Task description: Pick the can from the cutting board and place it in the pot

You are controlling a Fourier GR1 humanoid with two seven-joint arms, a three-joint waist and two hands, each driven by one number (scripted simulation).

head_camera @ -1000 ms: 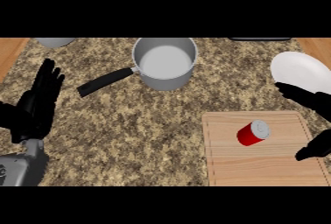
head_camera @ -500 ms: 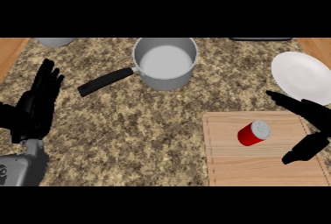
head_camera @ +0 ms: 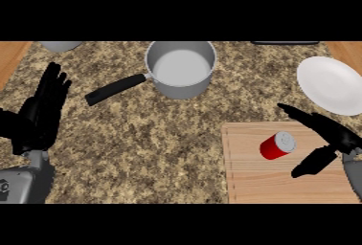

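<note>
Speckled brown stone covers the counter [head_camera: 163,139], with strips of wood showing at the upper left and upper right corners. On its right side lies a pale wooden board [head_camera: 283,184], and on the board's upper part a red can [head_camera: 277,146] stands upright, its silver top facing up.

Just right of the can is the right hand [head_camera: 331,135] — fingers spread straight and pointing up-left, thumb hanging down toward the board below and to the right of the can. It holds nothing, and a gap of bare board shows between it and the can.

At the top middle stands a grey pot [head_camera: 180,67], open and with nothing in it, its black handle [head_camera: 117,89] running down to the left. A white plate [head_camera: 332,85] sits at the upper right, beyond the board's far corner. Part of a grey rounded vessel [head_camera: 60,46] shows at the top left edge, cut off, and a dark strip at the top right.

The left hand [head_camera: 41,117] rests at the left edge — fingers straight and pointing up, holding nothing, well apart from the pot's handle.
</note>
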